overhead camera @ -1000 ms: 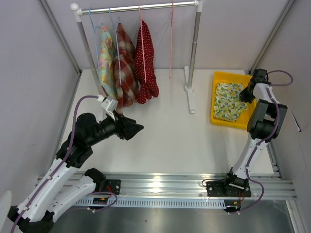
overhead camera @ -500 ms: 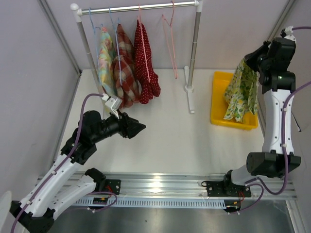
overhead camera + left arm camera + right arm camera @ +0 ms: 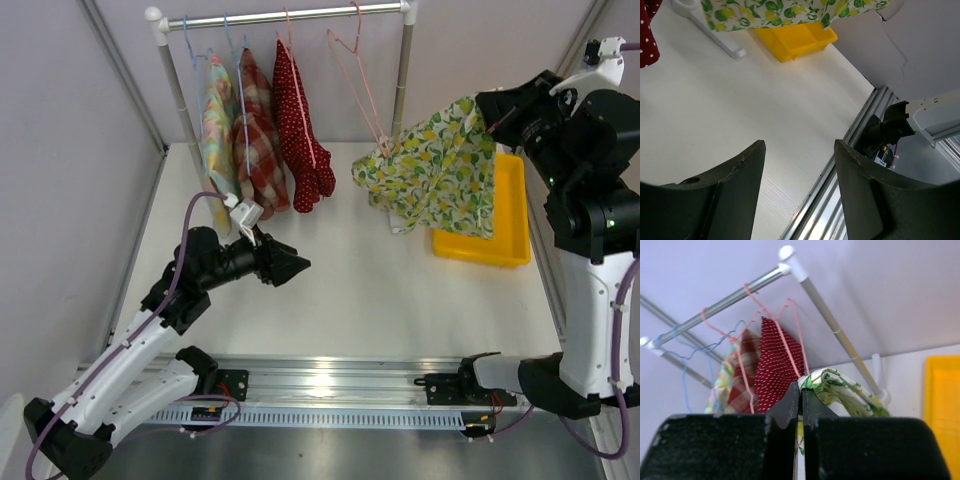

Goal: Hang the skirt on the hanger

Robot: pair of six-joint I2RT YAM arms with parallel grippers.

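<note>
Pale lilac walls close in a white counter [image 3: 340, 290], with a silver clothes rail on white posts [image 3: 290, 15] across its 12 o'clock edge.

At about 8 o'clock, seen from overhead, the left pincer [image 3: 296, 266] hovers well above bare counter. Its fingers are spread and hold nothing, which the wrist view confirms [image 3: 800, 170].

Three garments hang at the rail's left end: a pastel floral one [image 3: 217, 115], a red plaid one [image 3: 258, 130] and a red white-dotted one [image 3: 296, 115].

Next along is the empty pink wire hanger [image 3: 362, 85], hooked on the rail and tilted toward 5 o'clock.

The white skirt printed with lemons and green leaves [image 3: 435, 165] is in the air. It stretches from the hanger's lower end out to the right pincer [image 3: 481, 108], which is pressed together on a fold of its cloth [image 3: 800, 405].

The hanger lies at roughly 9 o'clock from that pincer, and the skirt's long axis runs along the same line. The bunched far edge meets the pink wire [image 3: 798, 335], but I cannot tell whether it is draped over it or only resting against it.

The right arm is much the nearer; the left is well apart. The rail's right post [image 3: 402, 70] stands just behind the skirt and would likely crowd any threading move.

The yellow plastic tray [image 3: 512, 215] sits at 3 o'clock, partly under the hanging cloth.
</note>
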